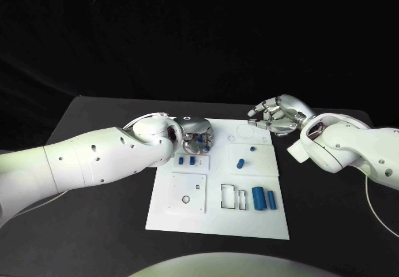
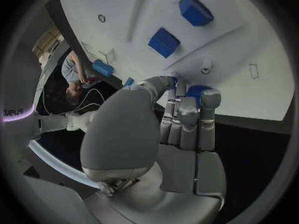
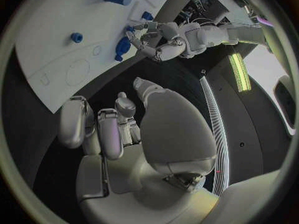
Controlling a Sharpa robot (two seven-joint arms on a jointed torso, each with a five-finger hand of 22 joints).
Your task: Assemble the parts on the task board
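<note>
- Left hand point(image 1: 197, 140) is over the far-left part of the task board point(image 1: 249, 225), fingers pinching a blue part point(image 2: 198, 91).
- Right hand point(image 1: 276, 116) hovers just off the board's far-right corner, fingers loosely spread, holding nothing.
- Two blue cylinders point(image 1: 264, 199) lie side by side near the board's right edge.

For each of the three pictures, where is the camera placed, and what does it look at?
Head view: on the robot's head, looking down at the task board; both arms enter.
Left wrist view: behind the left hand, facing the board's blue parts.
Right wrist view: behind the right hand, off the board.
Shared: the right wrist view also shows the left hand.
</note>
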